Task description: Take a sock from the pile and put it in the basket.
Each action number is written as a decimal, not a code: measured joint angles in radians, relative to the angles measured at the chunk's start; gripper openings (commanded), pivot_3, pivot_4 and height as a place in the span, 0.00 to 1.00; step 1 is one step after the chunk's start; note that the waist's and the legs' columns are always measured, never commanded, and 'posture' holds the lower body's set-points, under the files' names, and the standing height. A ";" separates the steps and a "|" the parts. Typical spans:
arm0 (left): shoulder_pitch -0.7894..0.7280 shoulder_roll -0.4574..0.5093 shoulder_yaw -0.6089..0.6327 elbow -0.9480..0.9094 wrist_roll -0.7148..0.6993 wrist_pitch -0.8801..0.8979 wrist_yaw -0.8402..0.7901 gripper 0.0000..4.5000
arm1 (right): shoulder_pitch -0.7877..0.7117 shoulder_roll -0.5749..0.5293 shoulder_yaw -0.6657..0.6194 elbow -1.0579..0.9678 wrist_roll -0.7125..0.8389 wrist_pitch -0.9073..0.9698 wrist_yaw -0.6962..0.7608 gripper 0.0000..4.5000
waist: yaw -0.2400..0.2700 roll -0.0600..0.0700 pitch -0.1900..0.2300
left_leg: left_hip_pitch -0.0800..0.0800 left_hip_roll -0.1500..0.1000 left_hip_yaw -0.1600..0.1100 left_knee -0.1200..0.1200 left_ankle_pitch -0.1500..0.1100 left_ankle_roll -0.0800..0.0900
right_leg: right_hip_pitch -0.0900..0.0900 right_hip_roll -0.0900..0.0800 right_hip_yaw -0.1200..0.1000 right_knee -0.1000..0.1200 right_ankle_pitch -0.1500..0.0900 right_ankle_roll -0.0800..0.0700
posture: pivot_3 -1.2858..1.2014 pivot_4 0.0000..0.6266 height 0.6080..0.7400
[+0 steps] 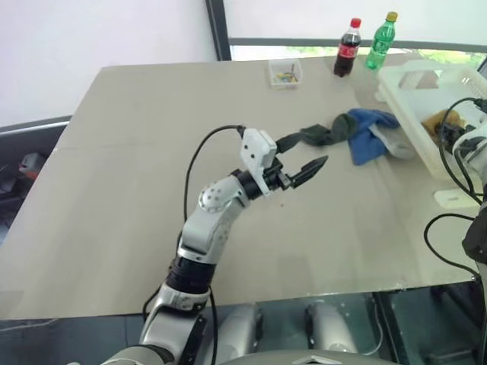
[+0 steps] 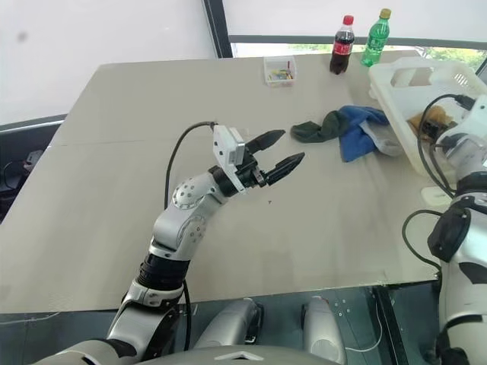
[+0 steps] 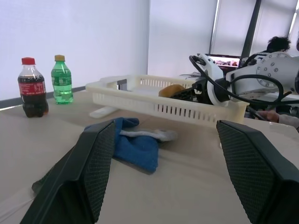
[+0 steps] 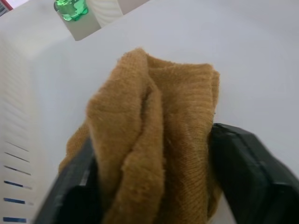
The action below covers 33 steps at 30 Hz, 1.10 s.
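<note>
Right gripper (image 4: 149,186) over basket (image 1: 403,95), fingers spread, yellow sock (image 4: 149,140) between them, possibly clinging. Risk: sock drags out on withdrawal. Left gripper (image 1: 303,156) wide, empty.

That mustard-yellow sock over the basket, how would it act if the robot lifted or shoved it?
Probably floppy: the mustard-yellow sock is bunched in soft folds between the right gripper's fingers, inside the basket. It looks like knitted fabric, so likely light for its size and not slippery. It would likely crumple or drag when pushed rather than roll or tip.
</note>
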 measured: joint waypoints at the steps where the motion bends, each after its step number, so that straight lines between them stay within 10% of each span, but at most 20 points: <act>1: 0.003 0.005 0.001 0.000 -0.004 0.000 -0.004 0.82 | 0.000 -0.005 0.011 0.005 -0.006 -0.002 0.000 0.99 | 0.000 0.000 0.000 | 0.000 0.000 0.000 0.000 0.000 0.000 | 0.000 0.000 0.000 0.000 0.000 0.000 | 0.52 0.24 1.00; 5: 0.017 0.033 -0.002 -0.011 -0.018 0.026 -0.025 0.82 | 0.050 -0.019 0.061 -0.105 -0.031 0.031 0.012 0.99 | 0.002 0.000 0.000 | -0.001 0.000 -0.001 0.000 0.000 0.000 | -0.001 0.000 -0.001 0.000 0.000 0.000 | 0.52 0.24 1.00; 19: 0.147 0.305 0.067 -0.064 -0.078 0.117 -0.196 0.82 | 0.949 -0.045 0.038 -1.606 0.154 0.346 0.222 0.99 | -0.003 0.002 -0.001 | 0.002 0.002 -0.001 0.001 0.000 0.000 | 0.000 0.003 0.001 0.003 0.000 0.001 | 0.52 0.24 1.00; 33: 0.480 0.617 0.420 -0.125 -0.173 0.131 -0.324 0.82 | 1.331 -0.042 0.048 -1.829 0.232 0.256 0.440 0.99 | 0.011 0.001 0.000 | 0.005 0.002 -0.003 0.001 -0.001 0.001 | 0.004 0.000 0.000 0.001 0.001 0.002 | 0.52 0.24 1.00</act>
